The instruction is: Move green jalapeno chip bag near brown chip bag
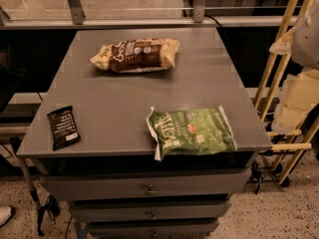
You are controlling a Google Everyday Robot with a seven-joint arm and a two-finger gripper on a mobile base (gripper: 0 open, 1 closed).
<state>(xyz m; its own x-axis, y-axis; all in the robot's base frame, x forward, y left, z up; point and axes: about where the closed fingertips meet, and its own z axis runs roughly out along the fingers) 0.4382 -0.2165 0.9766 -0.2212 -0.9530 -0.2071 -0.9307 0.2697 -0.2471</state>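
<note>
The green jalapeno chip bag [192,132] lies flat at the front right of the grey tabletop [124,88], with its lower left corner hanging over the front edge. The brown chip bag [137,55], dark brown with cream-yellow ends, lies at the back centre of the table, well apart from the green bag. My gripper is only partly in view. Only a pale rounded shape [306,34] at the upper right edge, which is part of the gripper, shows high and to the right of the table.
A small black snack bar wrapper [63,127] lies at the front left of the table. Drawers [149,188] are below the top. A yellow wooden rack [286,83] stands close to the table's right side. A glass rail [134,21] runs behind.
</note>
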